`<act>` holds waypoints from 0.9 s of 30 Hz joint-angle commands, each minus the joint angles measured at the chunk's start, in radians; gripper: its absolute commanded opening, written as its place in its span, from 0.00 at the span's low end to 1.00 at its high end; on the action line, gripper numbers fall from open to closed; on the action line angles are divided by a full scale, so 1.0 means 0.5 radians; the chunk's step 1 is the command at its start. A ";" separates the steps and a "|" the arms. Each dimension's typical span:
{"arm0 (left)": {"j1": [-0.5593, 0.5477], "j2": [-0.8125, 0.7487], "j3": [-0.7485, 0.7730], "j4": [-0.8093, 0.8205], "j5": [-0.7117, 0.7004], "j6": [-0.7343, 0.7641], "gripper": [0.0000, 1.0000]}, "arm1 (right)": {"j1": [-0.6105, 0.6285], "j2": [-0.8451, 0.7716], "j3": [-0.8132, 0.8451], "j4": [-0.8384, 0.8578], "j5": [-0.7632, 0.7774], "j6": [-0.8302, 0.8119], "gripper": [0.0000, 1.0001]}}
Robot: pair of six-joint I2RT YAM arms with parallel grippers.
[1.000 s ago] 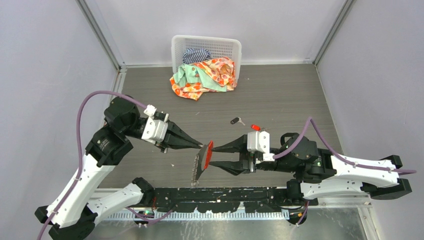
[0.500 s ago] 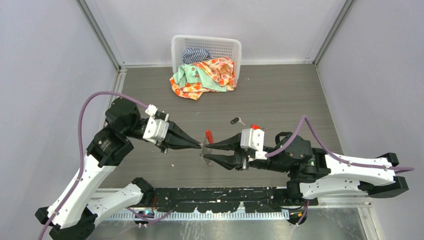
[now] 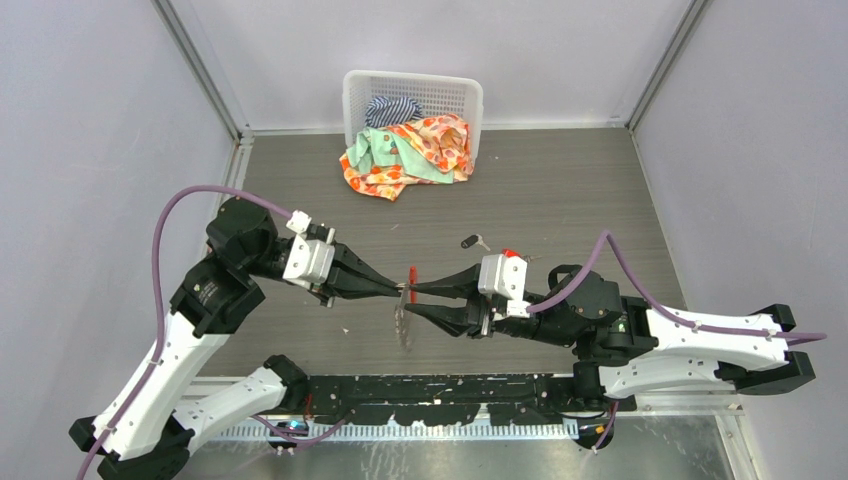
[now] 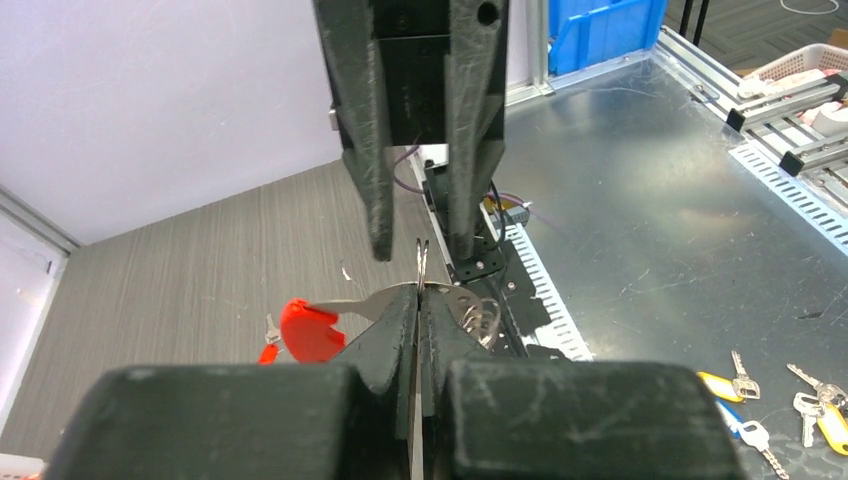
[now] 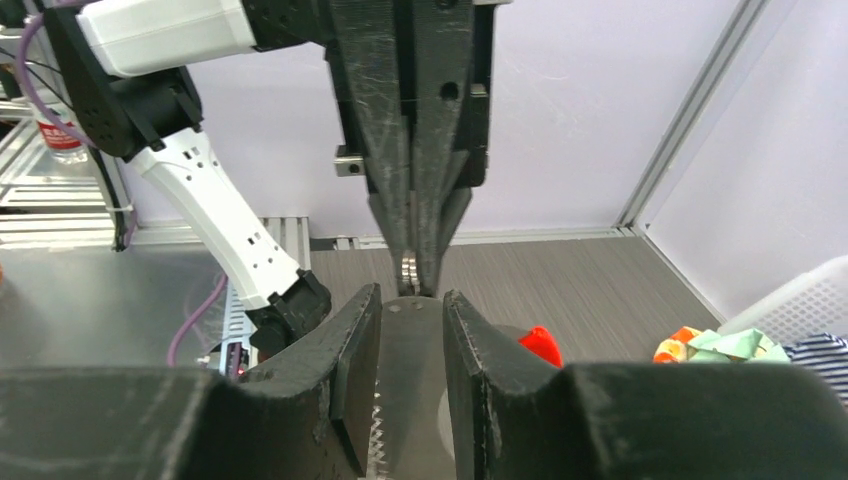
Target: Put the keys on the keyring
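Observation:
The keyring (image 3: 404, 322) hangs in mid-air between both grippers, its red tag (image 3: 413, 275) towards the back and the silvery pieces dangling below. My left gripper (image 3: 398, 291) is shut on the grey ring (image 4: 422, 262), seen edge-on past its fingertips (image 4: 400, 320). My right gripper (image 3: 410, 301) faces it with the jaws a narrow gap apart around the bunch. A flat silvery piece (image 5: 410, 370) fills that gap; I cannot tell if the pads touch it. The black-headed key (image 3: 469, 241) lies on the table behind. The red-headed key (image 3: 511, 254) lies beside the right wrist and also shows in the left wrist view (image 4: 268, 350).
A white basket (image 3: 455, 95) with spilling cloths (image 3: 405, 150) stands at the back wall. A black rail (image 3: 450, 388) runs along the near edge under the arms. Other keys (image 4: 740, 385) lie on the metal bench beyond it.
My right gripper moved left up to the bunch and narrowed its jaws around it. The bunch swung from face-on to edge-on, the red tag moving towards the back. The left gripper kept its hold.

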 commanded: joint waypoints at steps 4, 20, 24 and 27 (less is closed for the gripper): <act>-0.009 -0.045 0.012 0.115 -0.012 -0.040 0.00 | -0.005 -0.005 0.080 -0.016 0.117 -0.005 0.34; -0.009 -0.049 -0.022 0.114 -0.066 -0.066 0.00 | -0.006 0.088 0.140 0.091 -0.020 0.004 0.23; -0.009 -0.049 -0.021 0.114 -0.073 -0.066 0.00 | -0.005 0.082 0.140 0.083 0.007 0.004 0.02; -0.011 -0.053 -0.032 0.101 -0.086 -0.054 0.00 | -0.005 0.068 0.151 0.036 0.024 0.004 0.01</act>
